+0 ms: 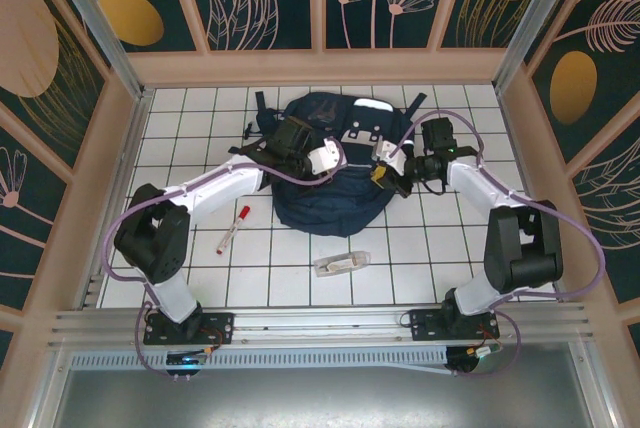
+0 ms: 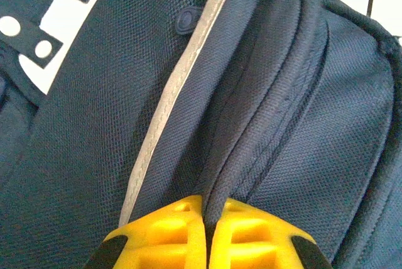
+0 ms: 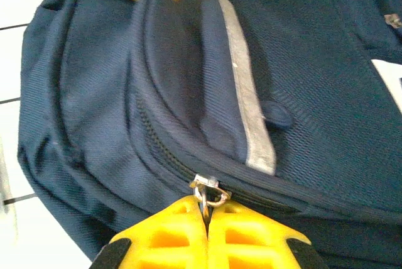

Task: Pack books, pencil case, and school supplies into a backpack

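backpack [image 1: 322, 210] sits mid-counter [image 1: 200, 118], slumped flat and well toward the far side, both my arms on it. left end effector [image 2: 206, 209] is clamped fully together on a fold of the navy fabric at the zip seam, just beside the grey reflective stripe [image 2: 169, 99]. no gap between the fingers beyond the cloth itself. right end effector [image 3: 206, 209] is pinched closed on the metal zip pull [image 3: 207, 188], fingertips meeting around the ring. can't tell from here how far the zip is run. handling call: the bag is soft woven nylon with no stiffness, so it will bunch and drag toward whichever side pulls. the left pinch reads as the anchor, keeping the seam taut while the right hauls the slider. the pull is small, hard and slick, easy to lose from the fingertips if the load goes off the track line, so pull along the teeth, not up. fabric grips well and won't be damaged. red-and-white marker [image 1: 232, 228] lies on the counter near-left of the bag. the small clear case [image 1: 342, 263] lies near-centre in front of it. both are apart from the bag, light and rigid. the marker will roll, so take it across the barrel. take the case across its short sides.
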